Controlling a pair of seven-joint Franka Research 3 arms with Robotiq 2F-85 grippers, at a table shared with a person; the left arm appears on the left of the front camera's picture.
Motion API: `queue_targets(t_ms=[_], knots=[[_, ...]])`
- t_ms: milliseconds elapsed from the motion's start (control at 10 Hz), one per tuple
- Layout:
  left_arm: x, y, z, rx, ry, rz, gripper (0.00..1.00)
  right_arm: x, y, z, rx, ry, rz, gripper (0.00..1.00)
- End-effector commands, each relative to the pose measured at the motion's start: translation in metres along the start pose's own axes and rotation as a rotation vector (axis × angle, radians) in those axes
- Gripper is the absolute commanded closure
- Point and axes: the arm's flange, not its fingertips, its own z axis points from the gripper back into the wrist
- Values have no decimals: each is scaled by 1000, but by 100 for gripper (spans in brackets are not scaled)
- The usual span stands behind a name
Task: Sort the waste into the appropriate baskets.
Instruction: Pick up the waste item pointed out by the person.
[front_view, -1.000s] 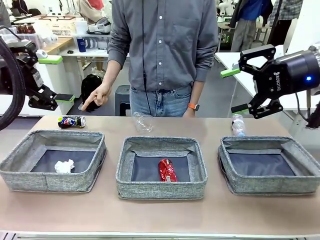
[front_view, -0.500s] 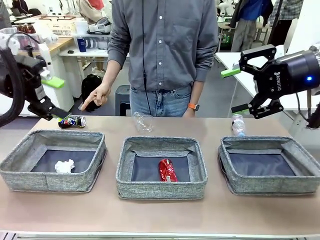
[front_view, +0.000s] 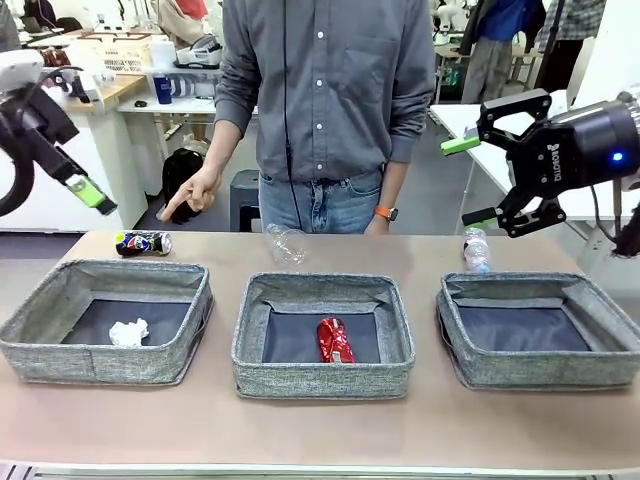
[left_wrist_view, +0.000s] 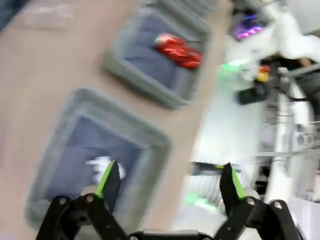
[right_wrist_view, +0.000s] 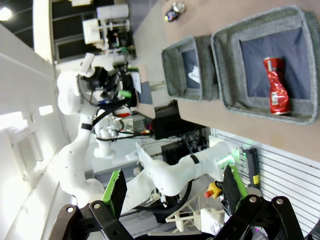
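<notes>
On your left wrist camera the picture is smeared. The left end effector (left_wrist_view: 169, 175) has its fingers spread apart with nothing between them. Under it you can make out the left basket (left_wrist_view: 150, 150) with the paper ball (left_wrist_view: 100, 164), and the middle basket (left_wrist_view: 135, 80) with the red can (left_wrist_view: 178, 49).

From the front, you see three baskets in a row on the counter (front_view: 320, 430). The paper ball lies in the left one and the red can in the middle one. Behind them on the counter lie the dark can (front_view: 143, 243), the plastic cup (front_view: 287, 243) and the water bottle (front_view: 476, 250), which is just beyond the right basket (front_view: 540, 370). The right end effector (front_view: 470, 181) hangs above that bottle, fingers apart and holding nothing. The person's hand (front_view: 192, 193) points downward near the dark can.

Your right wrist camera shows that end effector's fingers wide apart, with the red can in its basket far beyond.
</notes>
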Motion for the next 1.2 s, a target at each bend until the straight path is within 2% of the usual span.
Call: queue_targets(t_ms=[0, 100, 200, 300, 400, 1000, 1100], knots=[[13, -1, -39, 590, 180, -29, 0, 2, 1, -2, 30, 2, 21, 0], [19, 6, -49, 672, 323, -59, 0, 2, 1, -2, 30, 2, 21, 0], [24, 11, -56, 710, 416, -92, 0, 2, 1, -2, 30, 2, 21, 0], [28, 18, -58, 746, 466, -98, 0, 2, 1, -2, 30, 2, 21, 0], [38, 11, -38, 427, 240, -175, 0, 2, 1, -2, 30, 2, 21, 0], [37, 11, -41, 438, 253, -161, 0, 2, 1, -2, 30, 2, 21, 0], [40, 39, -32, 474, 328, -129, 0, 2, 1, -2, 30, 2, 21, 0]])
